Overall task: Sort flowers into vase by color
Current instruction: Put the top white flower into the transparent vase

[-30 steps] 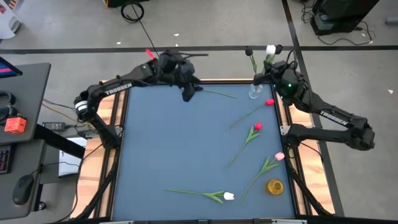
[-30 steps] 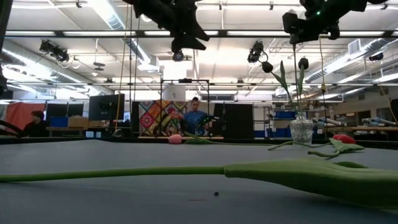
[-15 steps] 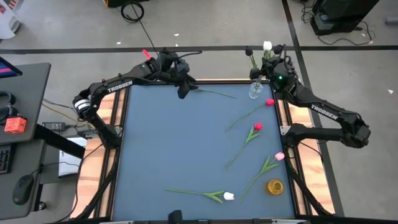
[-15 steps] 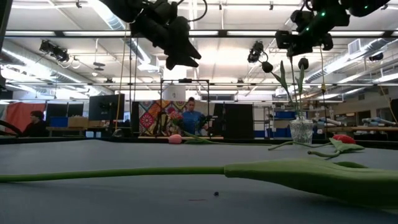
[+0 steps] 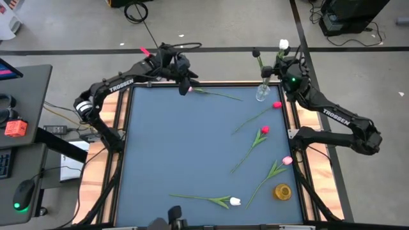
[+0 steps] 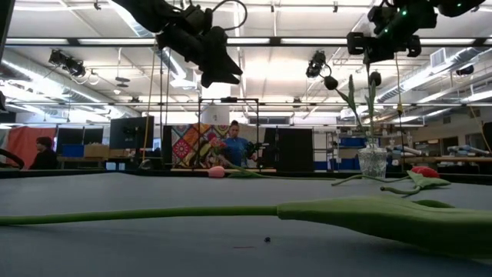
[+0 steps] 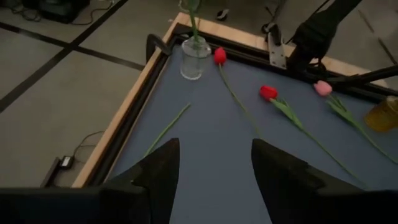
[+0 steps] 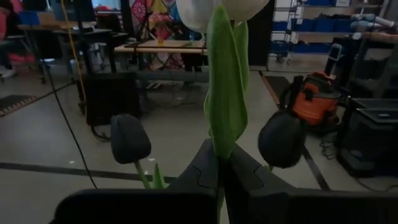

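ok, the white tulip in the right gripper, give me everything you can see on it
The white tulip is an artificial flower with a white head on top and a long green leaf folded along a thin stem. It stands upright, clamped just below its leaf by the right gripper, whose fingers are shut on it. It is held above the clear glass vase at the table's far right corner, between the two black tulips that already stand there. In the high view its head shows just beyond the table edge. Nothing else touches it.
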Controlling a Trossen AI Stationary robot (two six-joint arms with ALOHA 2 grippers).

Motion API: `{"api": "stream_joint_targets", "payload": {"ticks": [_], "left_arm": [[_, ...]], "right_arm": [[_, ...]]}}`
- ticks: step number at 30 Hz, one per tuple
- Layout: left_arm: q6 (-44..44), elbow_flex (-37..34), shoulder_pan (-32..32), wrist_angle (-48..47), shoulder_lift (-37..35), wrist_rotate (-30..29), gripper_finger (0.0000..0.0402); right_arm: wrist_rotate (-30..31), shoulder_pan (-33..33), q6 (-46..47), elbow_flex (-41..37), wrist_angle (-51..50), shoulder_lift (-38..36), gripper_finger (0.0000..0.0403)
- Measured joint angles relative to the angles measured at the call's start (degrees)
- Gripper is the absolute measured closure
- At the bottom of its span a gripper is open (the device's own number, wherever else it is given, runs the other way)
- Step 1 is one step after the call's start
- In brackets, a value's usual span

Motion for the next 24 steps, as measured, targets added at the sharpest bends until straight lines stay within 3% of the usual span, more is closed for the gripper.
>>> {"api": "stream_joint_targets", "payload": {"ticks": [18, 24], "left_arm": [[0.3, 0.0, 2.9, 2.7, 0.2, 1.0, 0.0196], [0.0, 0.0, 3.0, 3.3, 0.2, 0.0, 0.0196]], "right_arm": [[-0.4, 0.0, 5.4, 0.0, -4.4, 2.5, 0.0392], [-2.6, -0.1, 8.3, 0.0, -11.4, 4.4, 0.0333]]}}
